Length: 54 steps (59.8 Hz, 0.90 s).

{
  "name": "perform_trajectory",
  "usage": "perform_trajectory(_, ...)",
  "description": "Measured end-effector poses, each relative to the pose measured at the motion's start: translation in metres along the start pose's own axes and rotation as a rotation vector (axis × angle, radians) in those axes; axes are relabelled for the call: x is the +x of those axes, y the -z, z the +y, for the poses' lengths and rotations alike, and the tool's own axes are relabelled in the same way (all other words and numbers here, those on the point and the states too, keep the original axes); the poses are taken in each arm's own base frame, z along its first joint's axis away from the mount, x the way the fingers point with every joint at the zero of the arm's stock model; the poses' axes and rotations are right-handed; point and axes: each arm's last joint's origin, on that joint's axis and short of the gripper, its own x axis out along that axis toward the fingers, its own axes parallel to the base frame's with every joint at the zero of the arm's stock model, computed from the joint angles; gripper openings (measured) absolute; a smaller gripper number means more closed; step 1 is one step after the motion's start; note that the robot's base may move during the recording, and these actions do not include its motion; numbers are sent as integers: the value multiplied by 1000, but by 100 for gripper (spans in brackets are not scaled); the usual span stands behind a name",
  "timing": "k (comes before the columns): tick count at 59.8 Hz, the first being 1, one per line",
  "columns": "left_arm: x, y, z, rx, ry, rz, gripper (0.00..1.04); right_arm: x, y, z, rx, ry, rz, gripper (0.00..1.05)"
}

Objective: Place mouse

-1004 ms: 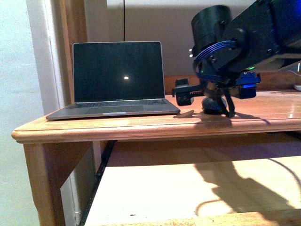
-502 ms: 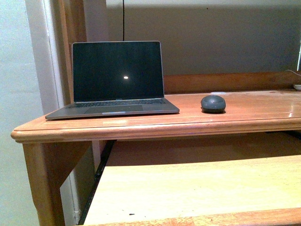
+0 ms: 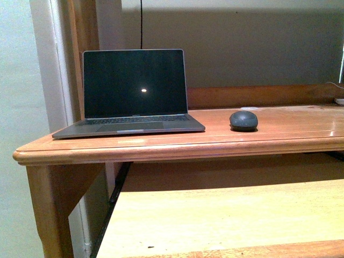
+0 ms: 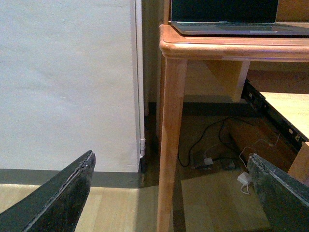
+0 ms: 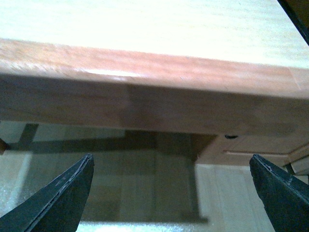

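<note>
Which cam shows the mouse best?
Front view: the mouse sits in full view on the desk, to the right of the laptop. Left wrist view catches only the laptop's front edge and a desk leg; right wrist view only a wooden edge. Neither shows the mouse.

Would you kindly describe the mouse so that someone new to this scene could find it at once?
Start at the wooden desk with the open laptop on its left part. Just right of the laptop, alone on the desktop, sits the mouse. It is a small, dark grey, rounded dome, unlike the flat, pale patch behind it.
</note>
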Motion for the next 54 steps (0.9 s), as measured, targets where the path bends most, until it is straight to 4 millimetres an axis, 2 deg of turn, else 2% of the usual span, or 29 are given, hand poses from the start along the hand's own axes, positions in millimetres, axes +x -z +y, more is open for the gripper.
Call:
perform_trajectory(11,0,0,0,0,0,0,97,22,-14,20,-5,2,-25,97)
perform_trajectory(21,0,0,0,0,0,0,97,56,-36,45,-7,7,-41,97)
perform_trajectory(29,0,0,0,0,0,0,97,89,-61,69,-5,19,-46,97)
perform_trajectory(37,0,0,0,0,0,0,97,132,-97,105,-21,41,-45,97)
perform_trajectory(42,0,0,0,0,0,0,97,149,-113,122,-31,46,-51,97)
perform_trajectory(47,0,0,0,0,0,0,97,161,-126,135,-36,46,-61,97)
perform_trajectory(54,0,0,0,0,0,0,97,165,-125,147,-45,47,-52,97)
